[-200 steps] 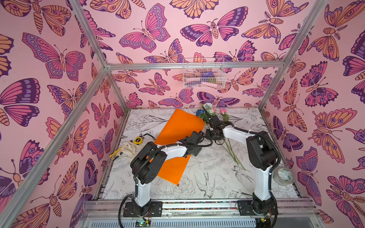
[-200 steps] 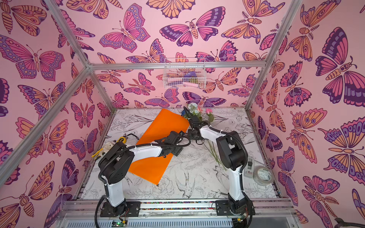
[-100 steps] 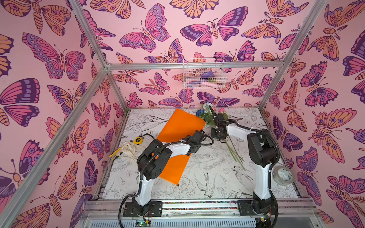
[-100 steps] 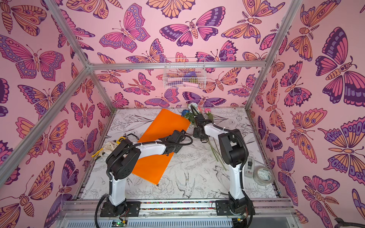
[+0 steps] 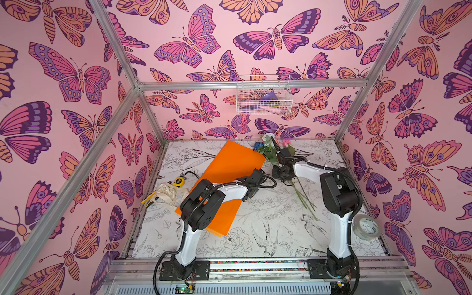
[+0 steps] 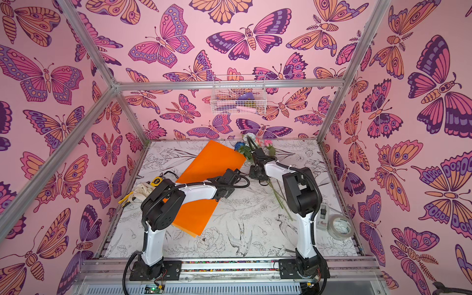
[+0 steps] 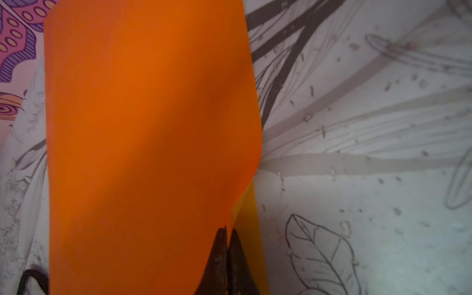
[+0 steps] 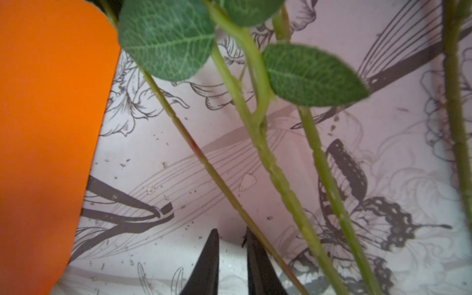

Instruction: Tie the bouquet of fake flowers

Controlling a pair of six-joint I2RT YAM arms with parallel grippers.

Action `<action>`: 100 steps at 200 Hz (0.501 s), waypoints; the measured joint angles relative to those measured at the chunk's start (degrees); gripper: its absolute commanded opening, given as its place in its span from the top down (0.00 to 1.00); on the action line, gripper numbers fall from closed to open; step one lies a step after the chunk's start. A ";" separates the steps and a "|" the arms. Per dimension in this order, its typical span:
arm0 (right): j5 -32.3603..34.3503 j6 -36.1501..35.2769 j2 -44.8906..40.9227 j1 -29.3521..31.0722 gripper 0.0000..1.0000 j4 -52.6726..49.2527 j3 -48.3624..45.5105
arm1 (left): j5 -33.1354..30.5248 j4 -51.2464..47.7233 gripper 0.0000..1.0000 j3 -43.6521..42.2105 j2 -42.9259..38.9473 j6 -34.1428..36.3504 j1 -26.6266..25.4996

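**A:** L gripper (image 7: 226, 236), what'd you get?

**B:** Jaws were pinched tight on the right edge of the orange wrapping paper (image 7: 143, 153) (that edge curled up off the table (image 7: 357, 204), yellowish underside showing).

**A:** And the bouquet of fake flowers (image 5: 268, 153)?

**B:** It lay at far centre, blooms twd. the far wall, stems (image 8: 275, 173) running to the near right. The paper sat just left of it, diagonal, far corner beside the blue bloom (image 5: 258, 146).

**A:** R gripper (image 8: 231, 238)?

**B:** It was low over the stems, fingers a slit apart, one thin stem passing right by a fingertip. Couldn't tell if it gripped anything.
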 measured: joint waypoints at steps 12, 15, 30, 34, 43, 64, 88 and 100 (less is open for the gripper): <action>-0.59 0.00 -0.28 0.00 0.78 0.17 -0.35 | -0.66 -0.26 1.00 0.48 0.00 -0.04 0.00; -0.70 0.02 -0.31 0.00 0.78 0.28 -0.44 | -0.90 -0.28 1.00 0.59 0.00 -0.04 0.00; -1.79 0.04 -0.48 0.00 0.79 0.76 -0.81 | -1.77 -0.39 1.00 0.79 -0.35 -0.20 -0.04; -2.01 0.07 -0.50 0.00 0.78 0.96 -0.94 | -1.97 -0.57 1.00 0.79 -0.57 -0.22 -0.04; -2.86 0.20 -0.61 0.00 0.79 1.40 -1.22 | -2.29 -1.14 1.00 0.76 -1.27 -0.35 -0.04; -4.79 0.61 -1.27 0.00 0.79 2.51 -2.36 | -2.47 -1.66 1.00 0.61 -4.35 -0.79 -0.02; -6.25 1.33 -2.16 0.00 0.78 3.23 -3.48 | -2.05 -2.47 1.00 0.37 -10.08 -1.51 -0.04; -6.73 1.51 -2.32 0.00 0.78 3.54 -3.52 | -1.36 -2.86 1.00 0.24 -13.11 -1.84 -0.04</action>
